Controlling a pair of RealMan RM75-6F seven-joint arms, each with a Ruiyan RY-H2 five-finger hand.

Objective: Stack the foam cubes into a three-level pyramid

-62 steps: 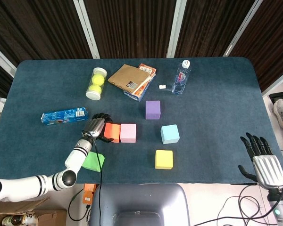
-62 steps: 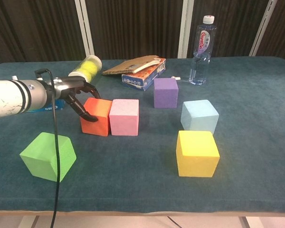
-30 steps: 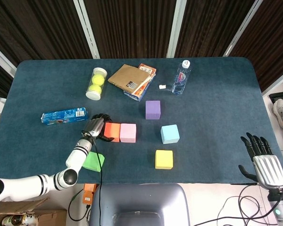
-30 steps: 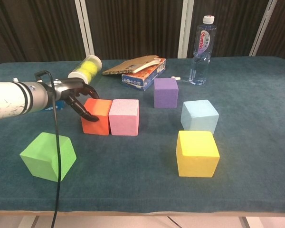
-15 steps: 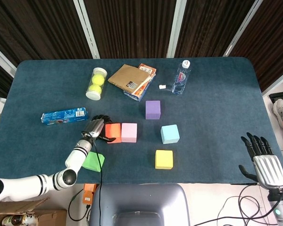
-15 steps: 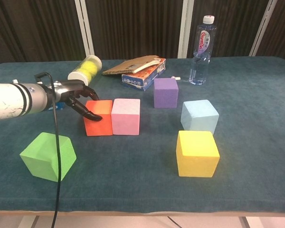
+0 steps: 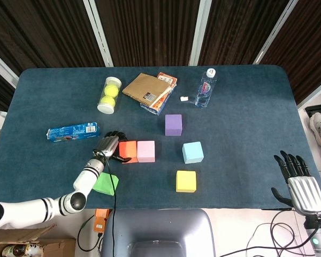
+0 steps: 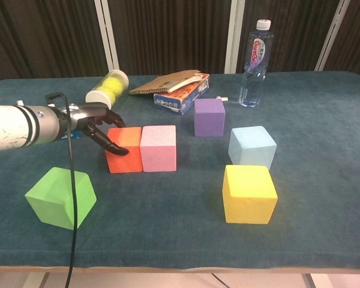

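Nudging orange cube (image 8: 123, 150) with left hand (image 8: 96, 125), thumb across its front face, fingers behind it, holding nothing; pink cube (image 8: 158, 147) touches it at 3 o'clock. I judge slow, square push best. Right hand (image 7: 298, 176) spread, idle off table. Teal cloth table (image 8: 324, 180), dark slatted wall behind.
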